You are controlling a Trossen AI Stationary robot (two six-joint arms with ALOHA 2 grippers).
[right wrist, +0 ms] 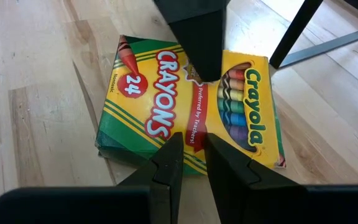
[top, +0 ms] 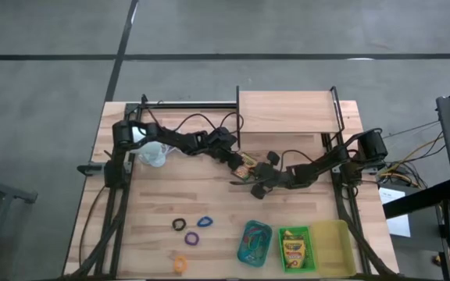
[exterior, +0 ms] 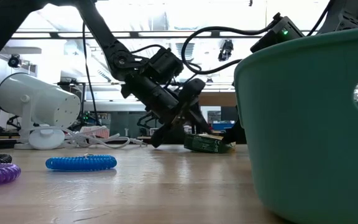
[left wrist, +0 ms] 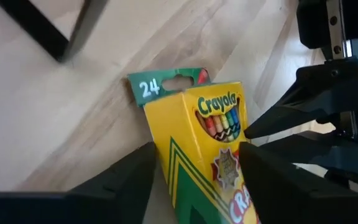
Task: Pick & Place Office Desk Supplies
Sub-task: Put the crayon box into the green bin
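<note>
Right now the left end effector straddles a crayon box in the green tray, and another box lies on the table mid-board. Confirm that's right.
Not quite. The left end effector straddles the crayon box on the bare table mid-board, as the left wrist view shows. The other crayon box is the one in the green tray, per the high view.

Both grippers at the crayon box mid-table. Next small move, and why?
Probably close the left gripper on the crayon box: its fingers straddle the box, which lies on the table. The right gripper, fingers nearly together, hovers over the box and grips nothing, so it should back off.
</note>
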